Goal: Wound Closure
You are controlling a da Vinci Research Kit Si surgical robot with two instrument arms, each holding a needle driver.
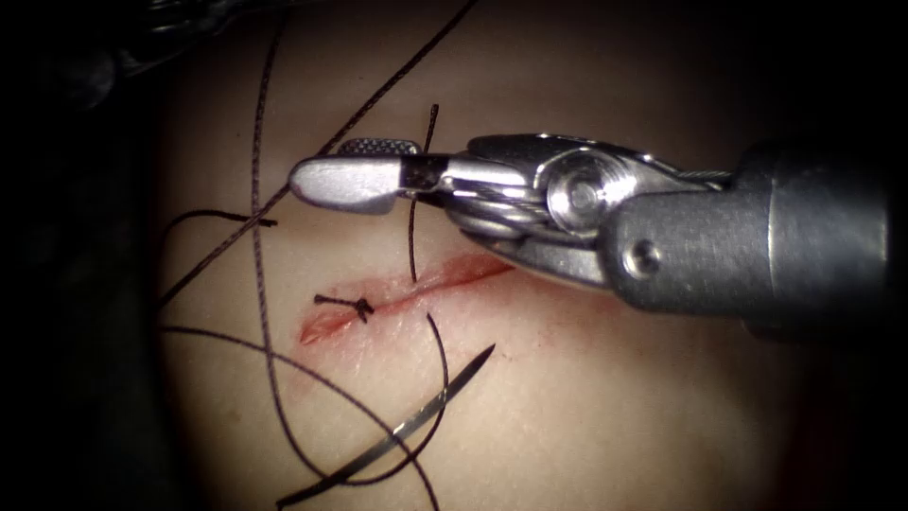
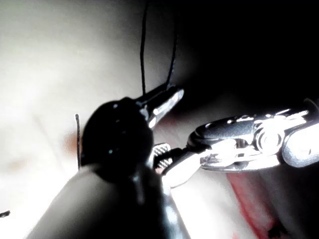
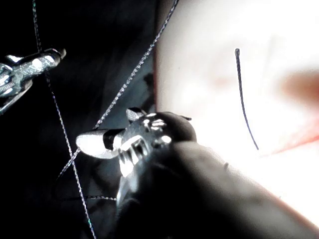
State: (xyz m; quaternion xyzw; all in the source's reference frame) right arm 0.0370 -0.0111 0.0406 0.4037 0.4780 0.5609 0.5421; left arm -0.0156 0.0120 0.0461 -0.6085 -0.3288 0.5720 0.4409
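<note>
The curved needle [image 1: 426, 421] is being left lying free on the tissue [image 1: 605, 407], toward its lower edge in the endoscope view, below the cut [image 1: 445, 279]. It is being held by neither tool and is not lodged in the tissue; its point is being shown aimed up and to the right, toward the cut's right half. The cut is being crossed near its left end by a tied knot [image 1: 359, 306] with short cut ends, and it is being lined with red fluid [image 1: 473, 272].

Long loops of thread [image 1: 257, 237] are being draped over the tissue's left part, passing by the needle. A short strand [image 1: 413, 237] is being seen rising from the middle of the cut and passing behind the right tool.

The right tool [image 1: 326, 163] is being held just above the cut, reaching in from the right. Its jaws are being kept slightly parted, with nothing being gripped between them, as the right wrist view [image 3: 104, 127] confirms.

The left tool [image 2: 174, 93] is being kept beyond the tissue's upper left corner. Its jaws appear to be pressed together on the thread, which is being seen running up from their tips.
</note>
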